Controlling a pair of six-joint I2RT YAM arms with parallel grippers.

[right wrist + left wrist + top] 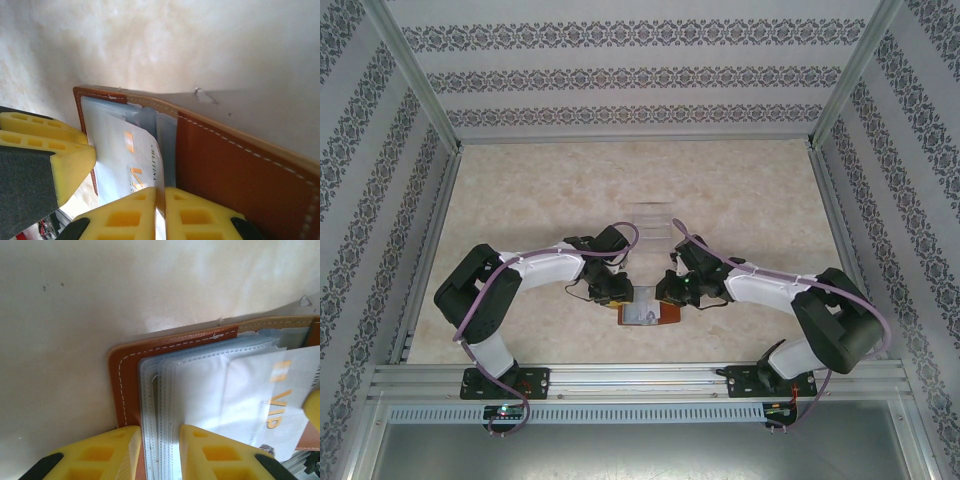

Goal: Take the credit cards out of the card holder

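The reddish-brown card holder lies open near the table's front edge, between both arms. My left gripper is shut on its left side. In the left wrist view its fingers clamp the leather cover together with the stacked clear sleeves. My right gripper comes in from the right. In the right wrist view its fingers are pinched shut on the edge of a white credit card with orange lettering. The credit card still sits partly among the sleeves, over the holder's brown flap.
A clear plastic tray sits on the table behind the two grippers. Patterned walls close in the left, right and back sides of the beige table. The left gripper's finger sits close beside the card in the right wrist view.
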